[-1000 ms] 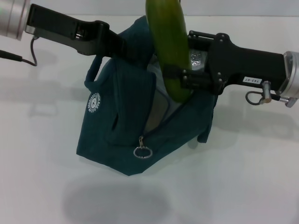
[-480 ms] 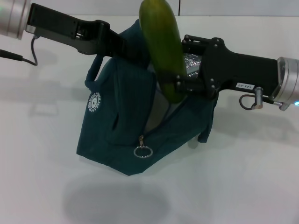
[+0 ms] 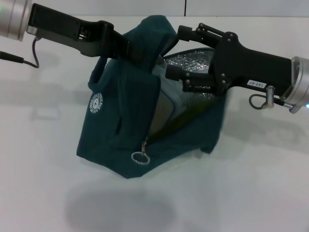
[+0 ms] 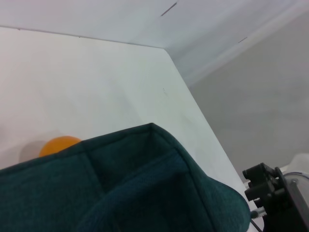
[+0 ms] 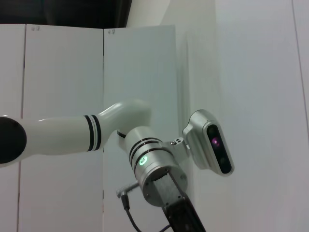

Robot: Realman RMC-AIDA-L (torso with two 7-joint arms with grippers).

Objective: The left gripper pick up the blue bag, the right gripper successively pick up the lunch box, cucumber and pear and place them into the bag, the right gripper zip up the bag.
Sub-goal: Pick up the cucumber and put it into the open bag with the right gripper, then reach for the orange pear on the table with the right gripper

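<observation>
The blue bag (image 3: 120,130) hangs over the table, mouth open and silver lining showing. My left gripper (image 3: 129,50) is shut on its top handle fabric. My right gripper (image 3: 175,53) hovers open over the mouth with nothing between its fingers, and it also shows in the left wrist view (image 4: 270,191). The cucumber (image 3: 193,111) lies inside the bag, seen only as a dark green strip. Beside it the pale lunch box (image 3: 166,101) shows inside the opening. The pear (image 4: 58,145) rests on the table beyond the bag's edge; the head view hides it.
The ring zipper pull (image 3: 138,158) dangles at the bag's lower front. A black cable (image 3: 19,59) runs over the white table at the left. The right wrist view shows only the left arm (image 5: 154,169) and its wrist camera (image 5: 212,142).
The right gripper has opened and let go of the cucumber, which dropped from upright above the bag down into it. The bag shifted slightly. The left gripper has kept its hold.
</observation>
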